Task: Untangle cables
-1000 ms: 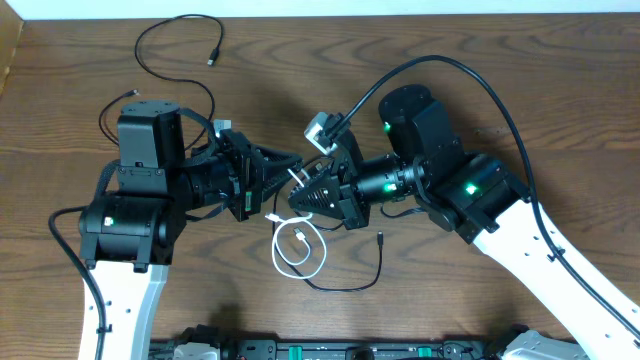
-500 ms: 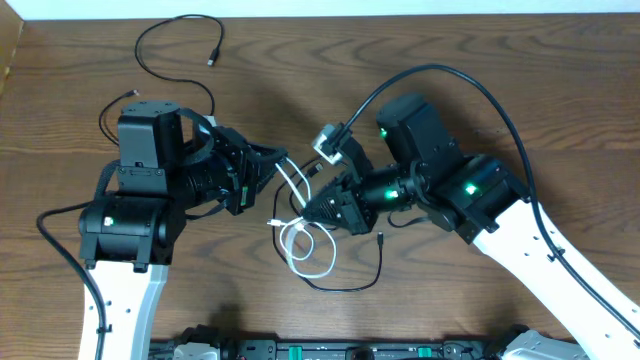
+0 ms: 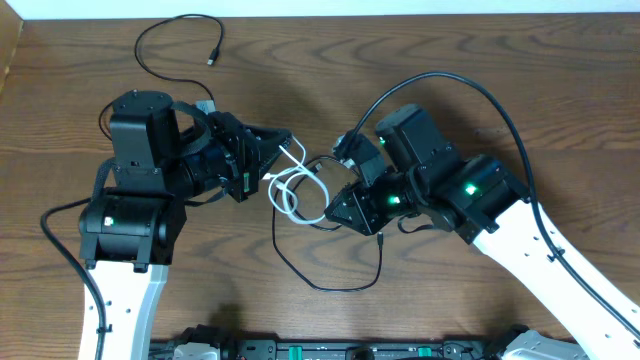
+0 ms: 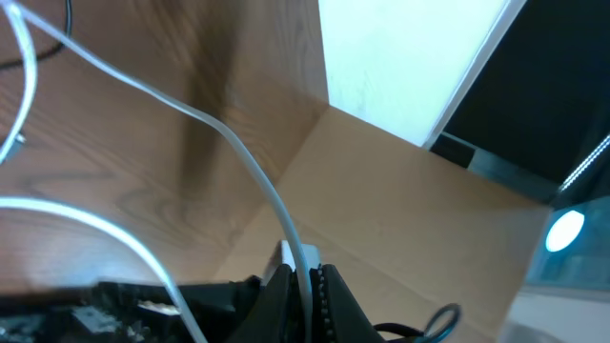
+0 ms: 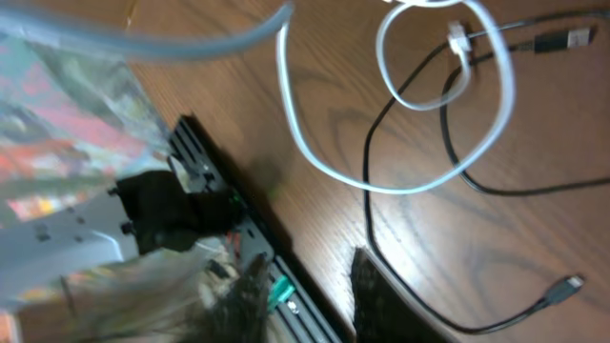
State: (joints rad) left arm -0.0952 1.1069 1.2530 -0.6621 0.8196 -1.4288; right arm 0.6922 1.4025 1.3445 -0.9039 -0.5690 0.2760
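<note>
My left gripper is shut on the white cable and holds it lifted, with its loops hanging between the two arms. In the left wrist view the white cable runs straight into the closed jaws. My right gripper is open and empty just right of the white loops. In the right wrist view its fingers are spread above the table, with the white cable and a black cable ahead of them. That black cable lies in a loop on the table below the grippers. The second black cable lies apart at the back left.
The wooden table's left edge shows at the far left. A black rail runs along the front edge and also shows in the right wrist view. Thick black arm cables arch over the right arm.
My left gripper pulled the white cable up and back, lifting its loops off the black cable. My right gripper drew back to the right, away from the white cable, and now shows open.
</note>
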